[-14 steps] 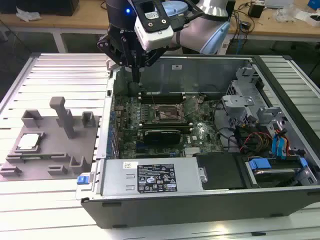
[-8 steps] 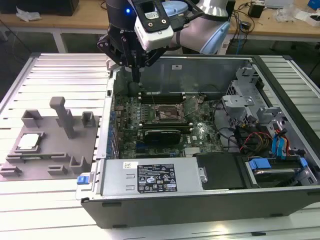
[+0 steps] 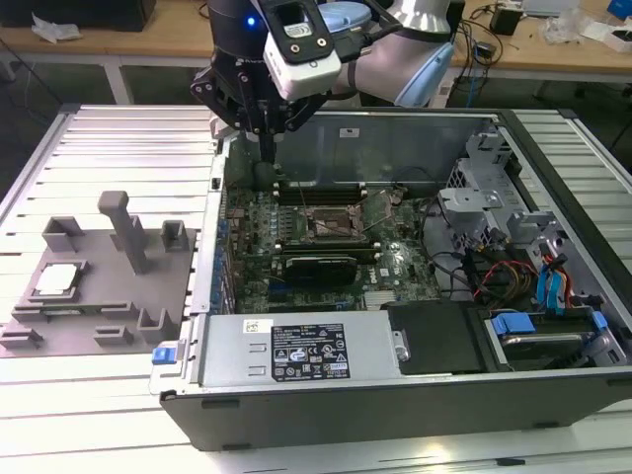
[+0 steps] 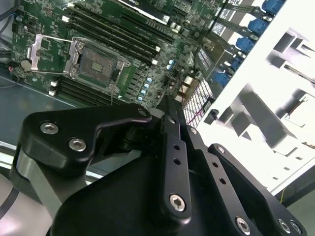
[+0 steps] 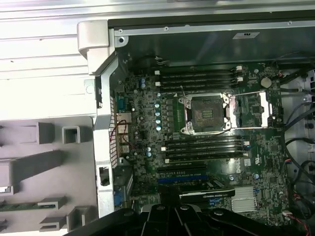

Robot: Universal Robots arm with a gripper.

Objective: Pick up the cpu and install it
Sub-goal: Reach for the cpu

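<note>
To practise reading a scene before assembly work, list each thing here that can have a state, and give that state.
chip: lying flat in the grey holder, outside the case, not gripped.
socket: open, empty.
computer case: side off, inside exposed.
gripper: shut, holding nothing, over the case's corner.

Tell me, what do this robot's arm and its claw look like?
The arm is a silvery-grey tube with pale blue joint caps. Its wrist end is black, with a small blue light and a boxy white camera mounted. The gripper is black metal: angular hinged links with silver screws.
</note>
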